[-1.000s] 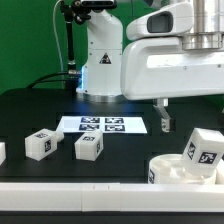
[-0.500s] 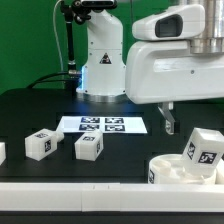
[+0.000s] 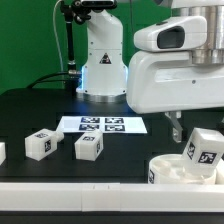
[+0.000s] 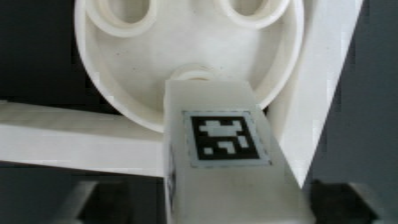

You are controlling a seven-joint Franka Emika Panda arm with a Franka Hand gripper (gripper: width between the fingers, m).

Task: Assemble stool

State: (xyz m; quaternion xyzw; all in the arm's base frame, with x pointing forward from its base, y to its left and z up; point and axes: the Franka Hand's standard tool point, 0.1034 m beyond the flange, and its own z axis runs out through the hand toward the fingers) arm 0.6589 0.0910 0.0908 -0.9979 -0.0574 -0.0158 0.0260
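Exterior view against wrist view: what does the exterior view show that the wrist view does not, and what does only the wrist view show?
Only the exterior view shows the claw from outside, the marker board and the loose legs lying on the table. Only the wrist view shows the two round sockets at close range. Both show the seat and the tagged leg at it. The wrist view tells that the claw is open.

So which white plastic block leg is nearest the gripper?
The leg standing on the white round seat, exterior view's right; the other legs lie apart on the black table.
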